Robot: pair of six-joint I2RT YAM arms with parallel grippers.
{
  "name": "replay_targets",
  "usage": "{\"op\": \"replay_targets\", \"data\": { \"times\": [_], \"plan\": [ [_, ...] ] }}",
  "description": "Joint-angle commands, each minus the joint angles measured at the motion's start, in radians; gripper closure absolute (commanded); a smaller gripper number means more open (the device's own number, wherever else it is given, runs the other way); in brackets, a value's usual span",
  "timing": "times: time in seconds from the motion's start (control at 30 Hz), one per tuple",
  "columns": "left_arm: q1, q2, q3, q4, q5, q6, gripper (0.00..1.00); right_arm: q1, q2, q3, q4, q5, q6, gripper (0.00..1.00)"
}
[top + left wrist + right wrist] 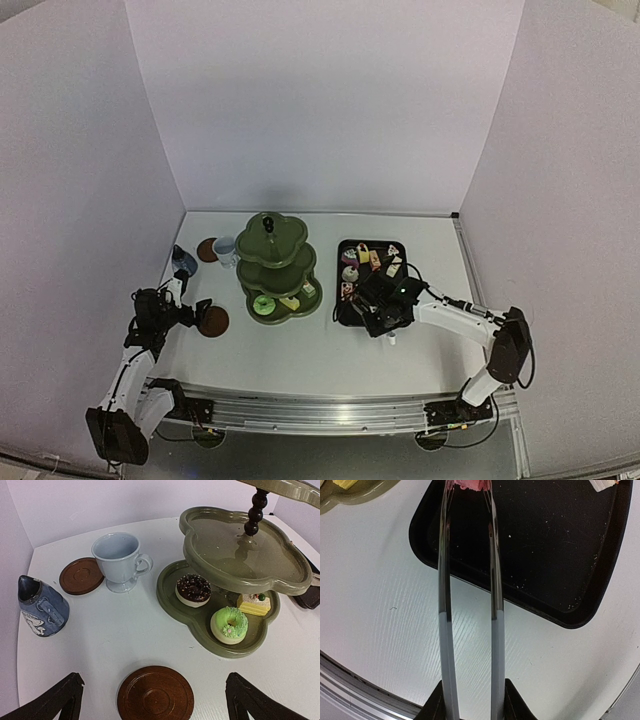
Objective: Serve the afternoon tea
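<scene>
The olive-green three-tier stand is mid-table; its bottom tier holds a chocolate doughnut, a green doughnut and a yellow cake. The white mug, the blue-grey pot and one brown coaster sit left of it. My left gripper is open, its fingers either side of the second coaster and above it. My right gripper is shut on the metal tongs. The tong tips flank a pink cake over the black tray.
The tray right of the stand holds several more small cakes; a white one shows at the top edge of the right wrist view. White walls close in the back and sides. A metal rail runs along the near table edge.
</scene>
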Motion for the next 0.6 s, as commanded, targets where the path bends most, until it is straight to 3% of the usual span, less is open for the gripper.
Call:
{"op": "replay_targets", "data": {
  "times": [0.0, 0.13, 0.37, 0.57],
  "plan": [
    [0.005, -0.01, 0.011, 0.0, 0.013, 0.009, 0.0, -0.005, 0.016, 0.016, 0.053, -0.013, -0.006, 0.72],
    [0.005, -0.01, 0.01, -0.001, 0.013, 0.009, 0.0, -0.008, 0.029, 0.013, 0.073, -0.01, -0.003, 0.78],
    [0.004, -0.011, 0.011, -0.002, 0.011, 0.008, 0.0, -0.011, 0.026, 0.011, 0.086, -0.02, -0.003, 0.99],
    [0.004, -0.012, 0.011, -0.003, 0.008, 0.011, 0.0, -0.011, -0.042, -0.023, 0.086, -0.024, 0.01, 1.0]
  ]
}}
